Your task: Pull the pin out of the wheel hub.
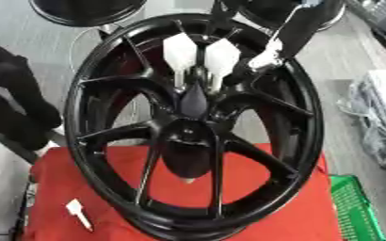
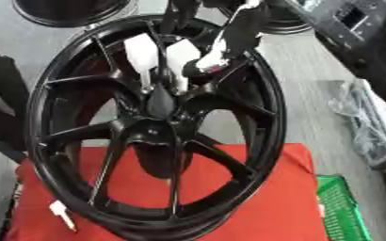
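We see our right robot hand (image 1: pixel 266 57) beside two white pins (image 1: pixel 201 59) in the black wheel hub (image 1: pixel 192 127); its fingers' state we cannot tell.

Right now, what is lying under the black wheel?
A red cloth is spread under the wheel, and it also shows through the gaps between the lower spokes. A small white piece lies on the cloth beside the rim. What the cloth covers cannot be seen.

Bright, even light falls from above. The black wheel (image 1: pixel 192 127) shows soft grey sheen along its rim and spokes, the white pins (image 1: pixel 200 59) are nearly blown out, and the red cloth (image 1: pixel 64 174) is vivid. Everything is slightly soft, more so at the frame edges.
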Controlling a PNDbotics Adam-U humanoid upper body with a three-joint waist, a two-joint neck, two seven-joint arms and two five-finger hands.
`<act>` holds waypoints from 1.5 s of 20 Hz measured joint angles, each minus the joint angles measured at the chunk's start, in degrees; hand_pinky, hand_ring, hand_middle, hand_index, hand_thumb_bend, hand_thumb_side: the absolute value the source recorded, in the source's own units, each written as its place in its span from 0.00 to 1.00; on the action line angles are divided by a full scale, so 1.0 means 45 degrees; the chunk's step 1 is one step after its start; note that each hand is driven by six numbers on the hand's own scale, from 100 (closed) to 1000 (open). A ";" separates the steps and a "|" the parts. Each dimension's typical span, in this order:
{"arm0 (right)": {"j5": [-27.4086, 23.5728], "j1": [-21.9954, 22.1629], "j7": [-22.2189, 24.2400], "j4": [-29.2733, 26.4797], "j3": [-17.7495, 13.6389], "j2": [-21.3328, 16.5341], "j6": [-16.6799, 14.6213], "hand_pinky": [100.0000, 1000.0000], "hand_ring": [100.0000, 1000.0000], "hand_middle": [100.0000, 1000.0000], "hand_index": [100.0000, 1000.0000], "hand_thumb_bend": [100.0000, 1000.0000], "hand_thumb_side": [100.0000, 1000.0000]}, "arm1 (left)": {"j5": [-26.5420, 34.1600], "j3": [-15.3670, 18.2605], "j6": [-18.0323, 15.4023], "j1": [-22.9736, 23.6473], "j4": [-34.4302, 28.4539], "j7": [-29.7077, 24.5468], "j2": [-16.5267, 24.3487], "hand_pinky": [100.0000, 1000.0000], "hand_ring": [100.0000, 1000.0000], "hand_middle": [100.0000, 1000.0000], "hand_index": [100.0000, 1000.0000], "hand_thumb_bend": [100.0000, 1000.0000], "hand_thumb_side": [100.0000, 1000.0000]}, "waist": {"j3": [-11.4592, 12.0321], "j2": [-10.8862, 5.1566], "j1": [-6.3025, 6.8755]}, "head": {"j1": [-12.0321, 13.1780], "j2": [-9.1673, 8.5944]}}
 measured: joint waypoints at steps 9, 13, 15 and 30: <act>0.0785 -0.0002 -0.0507 0.0575 -0.0011 0.0330 -0.0054 0.80 0.77 0.77 0.82 0.38 0.49 | 0.0005 -0.0054 0.0022 -0.0028 -0.0060 -0.0022 -0.0011 0.53 0.75 0.73 0.68 0.23 0.64 | 0.0078 0.0052 0.0039 | -0.0134 -0.0008; 0.0930 -0.0006 -0.0572 0.0791 -0.0012 0.0434 -0.0133 0.80 0.77 0.77 0.81 0.38 0.49 | 0.0007 -0.0055 0.0026 -0.0042 -0.0062 -0.0026 -0.0015 0.53 0.75 0.74 0.68 0.23 0.64 | 0.0086 0.0080 0.0043 | -0.0221 -0.0064; 0.0989 -0.0008 -0.0555 0.0886 -0.0012 0.0495 -0.0164 0.80 0.77 0.77 0.81 0.37 0.49 | 0.0008 -0.0055 0.0026 -0.0071 -0.0062 -0.0026 -0.0016 0.53 0.75 0.74 0.68 0.23 0.64 | 0.0096 0.0090 0.0048 | -0.0244 -0.0069; 0.1425 -0.0042 -0.0443 0.1629 -0.0091 0.0749 -0.0584 0.80 0.77 0.75 0.79 0.34 0.46 | 0.0017 -0.0058 0.0040 -0.0152 -0.0068 -0.0041 -0.0114 0.53 0.75 0.74 0.68 0.23 0.64 | 0.0204 0.0163 0.0050 | -0.0264 -0.0079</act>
